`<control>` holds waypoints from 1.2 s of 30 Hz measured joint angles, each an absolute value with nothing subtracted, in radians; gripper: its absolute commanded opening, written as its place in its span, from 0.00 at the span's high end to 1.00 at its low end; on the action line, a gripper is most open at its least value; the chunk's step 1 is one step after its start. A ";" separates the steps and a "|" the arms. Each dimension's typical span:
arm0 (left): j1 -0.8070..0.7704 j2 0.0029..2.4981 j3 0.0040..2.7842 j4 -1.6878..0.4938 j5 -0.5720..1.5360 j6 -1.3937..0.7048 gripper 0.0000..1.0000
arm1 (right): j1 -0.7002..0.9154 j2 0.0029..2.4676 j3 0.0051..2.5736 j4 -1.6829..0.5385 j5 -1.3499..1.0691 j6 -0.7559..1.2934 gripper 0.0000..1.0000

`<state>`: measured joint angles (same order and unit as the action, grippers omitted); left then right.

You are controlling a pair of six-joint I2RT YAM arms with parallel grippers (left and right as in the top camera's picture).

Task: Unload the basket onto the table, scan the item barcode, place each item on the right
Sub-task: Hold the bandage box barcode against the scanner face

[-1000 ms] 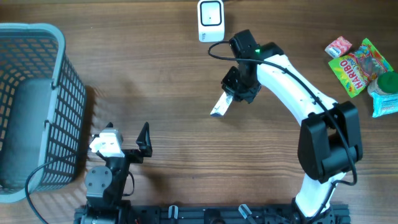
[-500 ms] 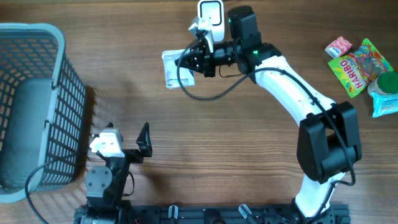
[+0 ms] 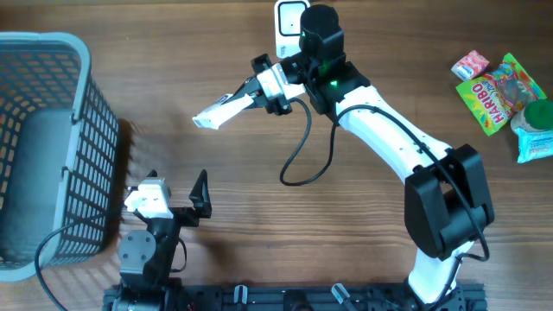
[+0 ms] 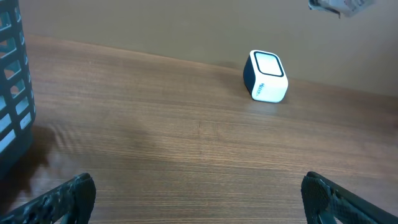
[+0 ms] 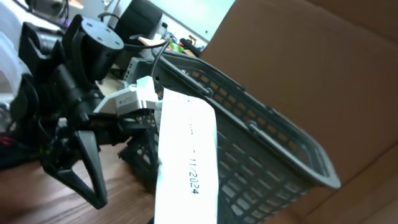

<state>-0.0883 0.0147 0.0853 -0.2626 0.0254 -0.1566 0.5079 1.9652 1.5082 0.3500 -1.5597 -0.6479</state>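
The item is a flat white packet (image 3: 220,111) with a printed date. My right gripper (image 3: 259,91) is shut on its end and holds it above the table, left of the white scanner box (image 3: 292,17). The right arm partly hides the scanner from overhead. In the right wrist view the packet (image 5: 186,155) stretches away from the camera, with the left arm and the basket behind it. The left wrist view shows the scanner (image 4: 267,76) on the wood and a corner of the packet (image 4: 339,5) at the top right. My left gripper (image 3: 175,192) rests open and empty near the front edge.
A grey mesh basket (image 3: 82,52) fills the left side of the table. At the far right lie a Haribo bag (image 3: 501,91), a small pink packet (image 3: 471,65) and a green-topped pack (image 3: 536,130). The right arm's cable (image 3: 302,164) loops over mid-table.
The right arm has swung the packet up from mid-table, past the front of the scanner, and out to the left, turning it as it went. The left arm has stayed still.
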 measured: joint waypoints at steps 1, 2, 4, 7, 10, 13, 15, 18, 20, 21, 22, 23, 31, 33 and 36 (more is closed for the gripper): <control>-0.088 0.015 0.085 -0.263 0.025 -0.157 0.00 | 0.508 1.965 1.508 0.365 -1.560 -0.598 0.95; -0.088 0.015 0.085 -0.263 0.025 -0.156 0.00 | 0.508 1.965 1.508 0.387 -1.559 -0.528 0.95; -0.088 0.015 0.085 -0.263 0.025 -0.156 0.00 | 0.502 1.965 1.508 0.398 -1.560 -0.278 0.96; -0.088 0.015 0.085 -0.263 0.025 -0.157 0.00 | 0.437 1.963 1.481 0.135 -1.559 -0.152 0.96; -0.088 0.015 0.085 -0.262 0.025 -0.156 0.00 | 0.286 1.979 1.347 -0.087 -1.560 -0.421 0.96; -0.088 0.015 0.085 -0.263 0.025 -0.157 0.00 | 0.221 2.025 1.295 -0.068 -1.560 -0.552 0.96; -0.088 0.015 0.085 -0.263 0.025 -0.157 0.00 | 0.226 2.048 1.290 -0.010 -1.559 -0.570 0.96; -0.088 0.015 0.085 -0.263 0.025 -0.157 0.00 | 0.234 2.050 1.282 0.200 -1.560 -0.286 0.96; -0.088 0.015 0.085 -0.262 0.025 -0.157 0.00 | 0.218 2.050 1.280 0.433 -1.554 0.226 0.96; -0.088 0.015 0.085 -0.263 0.025 -0.156 0.00 | 0.205 2.050 1.279 0.533 -1.540 0.476 0.96; -0.088 0.015 0.085 -0.263 0.025 -0.157 0.00 | 0.185 2.051 1.280 0.670 -1.498 0.852 0.96; -0.088 0.015 0.085 -0.263 0.025 -0.157 0.00 | 0.172 2.052 1.281 0.756 -1.450 1.121 0.96; -0.088 0.015 0.085 -0.262 0.025 -0.157 0.00 | 0.174 2.054 1.294 0.377 -0.664 2.020 0.95; -0.088 0.015 0.085 -0.263 0.025 -0.156 0.00 | 0.174 2.055 1.309 0.335 -0.550 2.041 0.95; -0.088 0.015 0.085 -0.263 0.025 -0.157 0.00 | 0.186 2.056 1.415 0.170 -0.413 2.057 0.95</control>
<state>-0.0883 0.0147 0.0853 -0.2626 0.0254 -0.1566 0.1864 2.0556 1.4147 0.1696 -0.4126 2.0571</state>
